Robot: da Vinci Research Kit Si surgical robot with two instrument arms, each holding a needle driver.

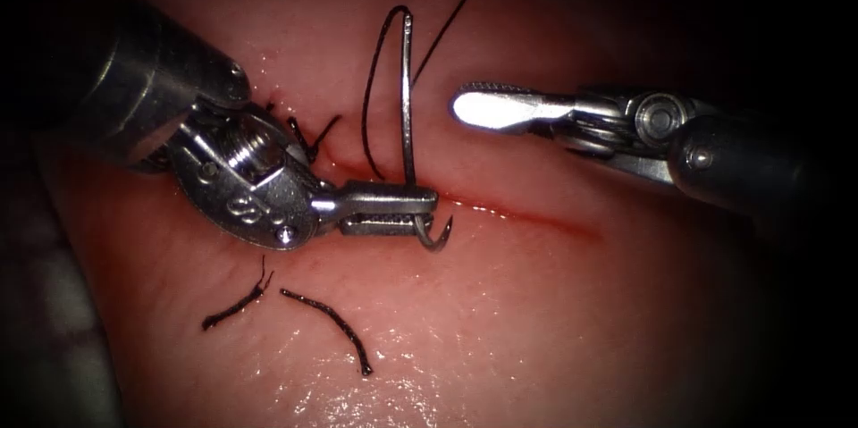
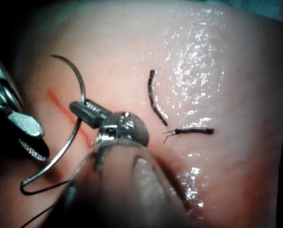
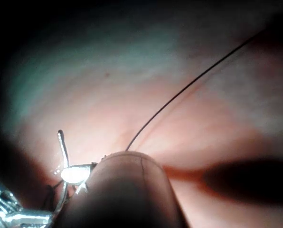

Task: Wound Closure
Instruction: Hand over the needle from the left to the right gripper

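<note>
Needle (image 1: 408, 115) gripped near its pointed end by closed left tool (image 1: 427, 210), held over the cut (image 1: 527, 212), clear of the tissue (image 1: 500, 321). Thread (image 1: 456, 12) trails from its swaged end. Right tool (image 1: 465, 102) empty, jaws slightly parted, held apart to the right. Two cut ends (image 1: 326, 316) lie below

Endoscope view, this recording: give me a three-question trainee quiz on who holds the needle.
1. True or false: the left arm's steel tool grips the curved steel needle.
2. The needle is held: A) near its pointed end B) at its thread end.
3. How many cut ends of dark thread lie on the pale pink tissue below the red cut?

Key: 1 true; 2 A; 3 two. The right arm's steel tool holds nothing.
</note>
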